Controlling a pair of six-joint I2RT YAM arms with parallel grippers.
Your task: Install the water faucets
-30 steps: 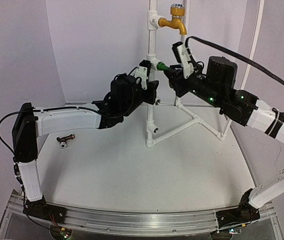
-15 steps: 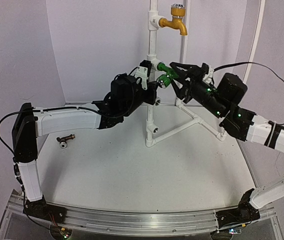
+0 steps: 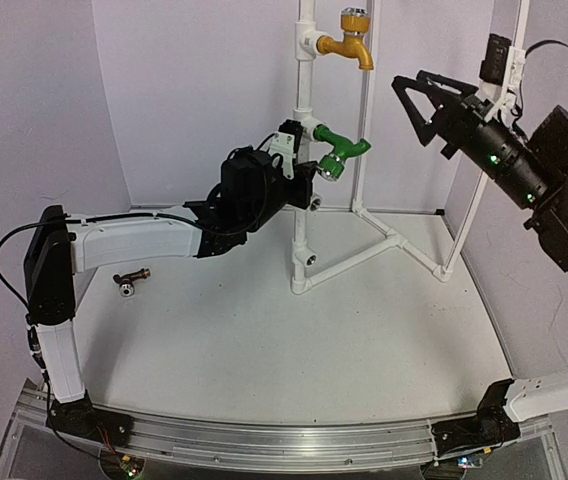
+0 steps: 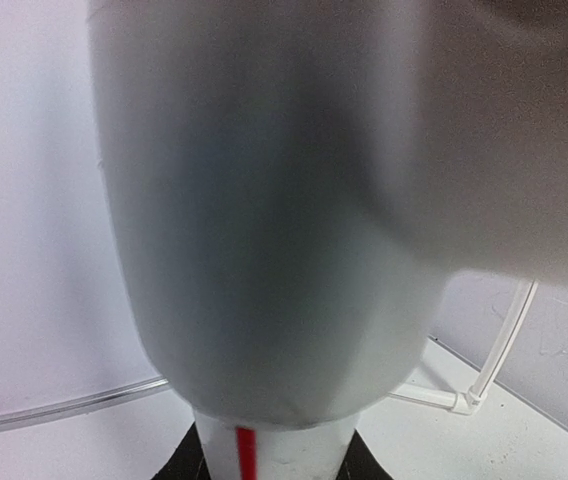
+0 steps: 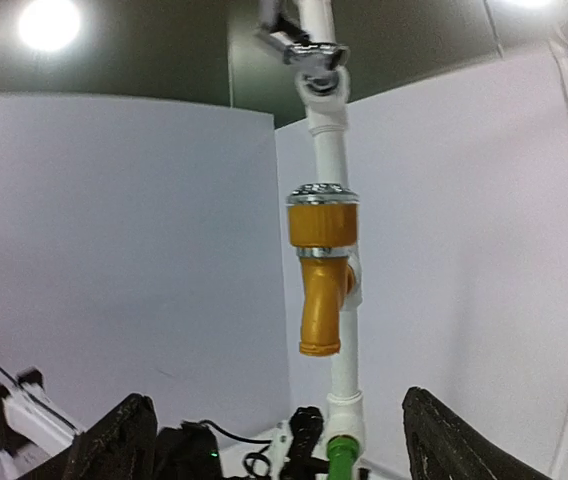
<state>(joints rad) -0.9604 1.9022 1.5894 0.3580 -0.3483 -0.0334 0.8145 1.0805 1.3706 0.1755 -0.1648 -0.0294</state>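
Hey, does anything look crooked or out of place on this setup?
The green faucet sits askew on the pipe stand: its silver cap points downward, unlike the yellow faucet above, whose cap is on top. The dark brown faucet lies loose on the table, left of the stand.
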